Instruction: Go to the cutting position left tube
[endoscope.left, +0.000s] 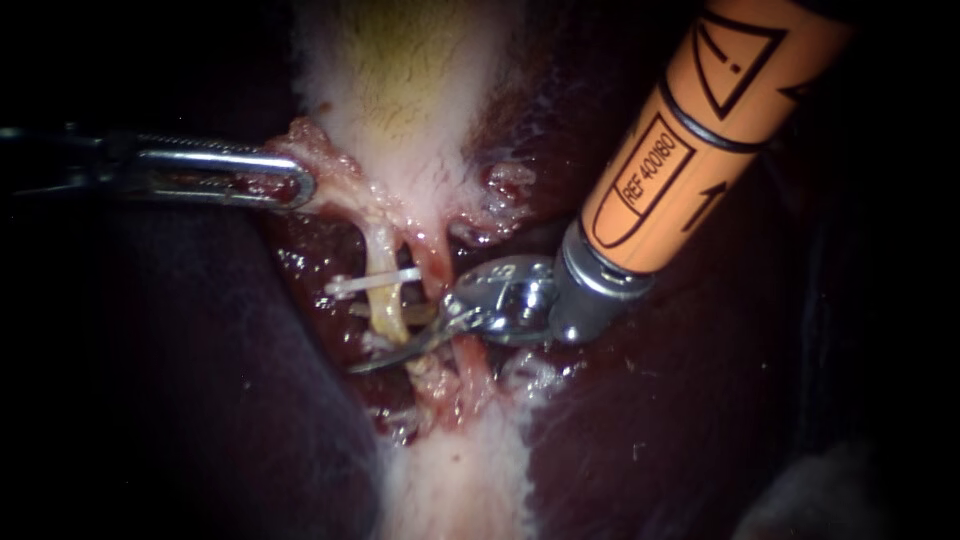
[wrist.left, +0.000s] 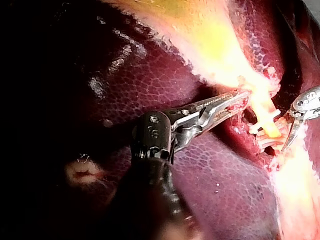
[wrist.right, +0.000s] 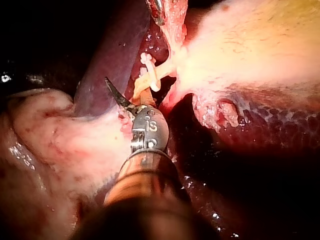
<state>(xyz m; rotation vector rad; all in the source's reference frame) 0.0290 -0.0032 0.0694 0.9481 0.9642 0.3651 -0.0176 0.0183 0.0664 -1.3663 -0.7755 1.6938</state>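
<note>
Endoscope view: left instrument (endoscope.left: 295, 187) enters from 9 o'clock, its tool clenched on the neck of the gallbladder (endoscope.left: 400, 80). Right instrument (endoscope.left: 400, 342) enters from 1 o'clock. Its tool, two thin curved blades, stands parted, and the yellowish left tube (endoscope.left: 385, 300) at centre appears to lie between the blades, just on the 6 o'clock side of a white clip (endoscope.left: 350, 285). The orange sleeve (endoscope.left: 690, 140) on that shaft carries printed marks and arrows; the writing "REF 400180" also shows. Left wrist view: left instrument (wrist.left: 240, 97) grasps pale tissue, with the clip (wrist.left: 267, 116) and left tube (wrist.left: 270, 131) just ahead of it and the right instrument (wrist.left: 292, 132) beyond. Right wrist view: right instrument (wrist.right: 125, 100) shows one dark blade beside the left tube (wrist.right: 142, 90), the other blade hidden, and the clip (wrist.right: 150, 70) ahead of the tip. Step judged: approach nearly complete. The next move calls for a slight seating so both blades straddle the tube clear of the clip.
</note>
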